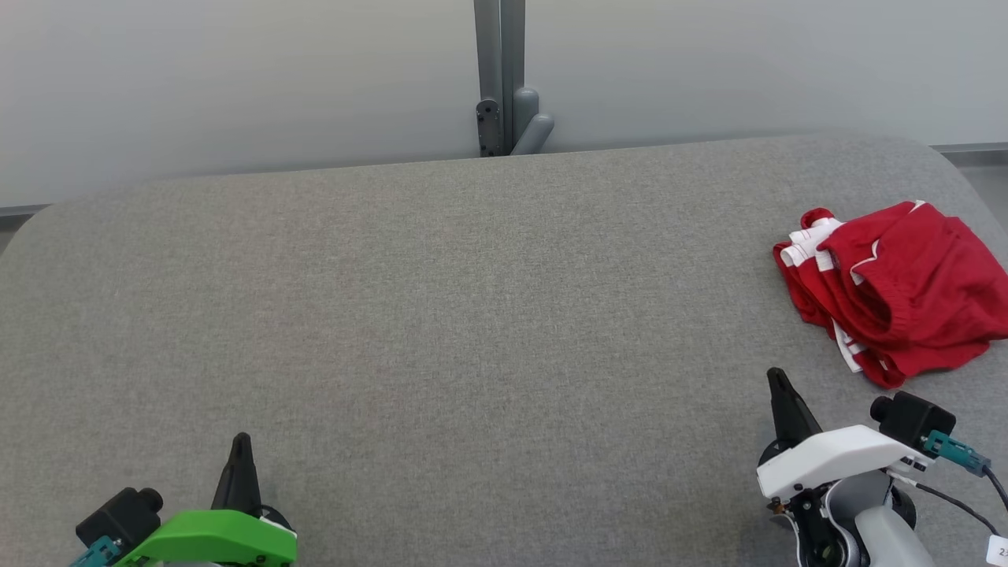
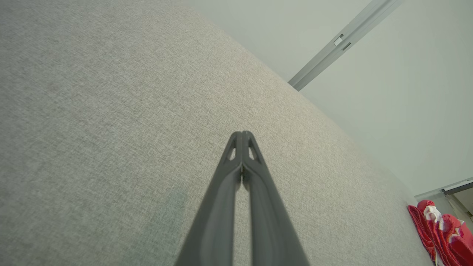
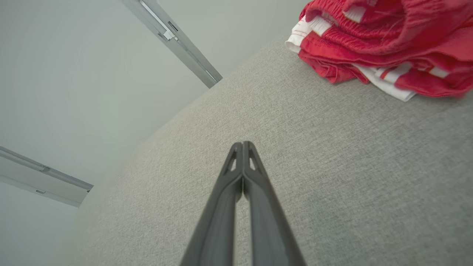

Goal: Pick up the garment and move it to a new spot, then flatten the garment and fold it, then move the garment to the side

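Garment [image 3: 388, 40] shows stacked folds in right wrist view; left gripper [image 2: 242, 133], right gripper [image 3: 242, 143] clenched empty.

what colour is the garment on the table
The garment is red with white stripe trim, seen best in the right wrist view.

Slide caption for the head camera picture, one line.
On the grey fabric table, red-and-white shorts lie bunched at the right; left gripper and right gripper are shut and empty.

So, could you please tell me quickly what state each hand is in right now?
The left hand is closed and empty.
The right hand is closed and empty.
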Controlling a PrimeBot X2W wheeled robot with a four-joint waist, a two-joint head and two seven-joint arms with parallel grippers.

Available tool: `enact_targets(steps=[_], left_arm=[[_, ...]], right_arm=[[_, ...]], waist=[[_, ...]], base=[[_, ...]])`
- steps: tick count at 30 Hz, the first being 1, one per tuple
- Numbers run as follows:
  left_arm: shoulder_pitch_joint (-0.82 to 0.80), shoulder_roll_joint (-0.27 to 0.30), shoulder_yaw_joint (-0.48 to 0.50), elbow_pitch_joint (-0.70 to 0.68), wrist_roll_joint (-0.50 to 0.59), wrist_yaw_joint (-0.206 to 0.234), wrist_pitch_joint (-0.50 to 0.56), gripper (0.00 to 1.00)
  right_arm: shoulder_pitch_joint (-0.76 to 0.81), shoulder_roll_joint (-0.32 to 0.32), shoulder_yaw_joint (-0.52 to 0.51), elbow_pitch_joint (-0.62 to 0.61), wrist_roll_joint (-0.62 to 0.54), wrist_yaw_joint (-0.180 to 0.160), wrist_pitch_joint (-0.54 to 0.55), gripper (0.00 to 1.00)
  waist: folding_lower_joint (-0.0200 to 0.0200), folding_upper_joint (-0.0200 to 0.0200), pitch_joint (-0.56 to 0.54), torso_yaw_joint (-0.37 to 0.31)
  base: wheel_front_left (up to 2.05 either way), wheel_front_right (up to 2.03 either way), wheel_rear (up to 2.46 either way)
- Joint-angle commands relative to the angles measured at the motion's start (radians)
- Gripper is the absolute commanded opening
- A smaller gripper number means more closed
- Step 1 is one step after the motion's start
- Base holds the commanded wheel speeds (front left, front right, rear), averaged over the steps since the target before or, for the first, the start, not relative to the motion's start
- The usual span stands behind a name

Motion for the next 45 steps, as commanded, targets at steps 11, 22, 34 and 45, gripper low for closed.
enact_targets(steps=[11,22,34,45], left_arm=[[-0.044,0.005,0.023,-0.036,-0.170,-0.017,0.044,0.00],[-0.052,0.006,0.038,-0.052,-0.298,-0.027,0.078,0.00],[-0.060,0.006,0.052,-0.069,-0.424,-0.036,0.112,0.00],[-0.067,0.007,0.065,-0.080,-0.526,-0.042,0.139,0.00]], right_arm=[[0.004,-0.005,-0.026,-0.053,0.184,0.000,0.045,0.00],[0.011,-0.006,-0.043,-0.081,0.321,0.000,0.080,0.00],[0.020,-0.007,-0.060,-0.108,0.456,0.000,0.113,0.00],[0.027,-0.007,-0.074,-0.130,0.567,0.000,0.142,0.00]], waist=[[0.0000,0.0000,-0.001,0.001],[0.0000,0.0000,-0.001,0.002],[0.0000,0.0000,-0.002,0.003],[0.0000,0.0000,-0.003,0.004]], base=[[0.00,0.00,0.00],[0.00,0.00,0.00],[0.00,0.00,0.00],[0.00,0.00,0.00]])
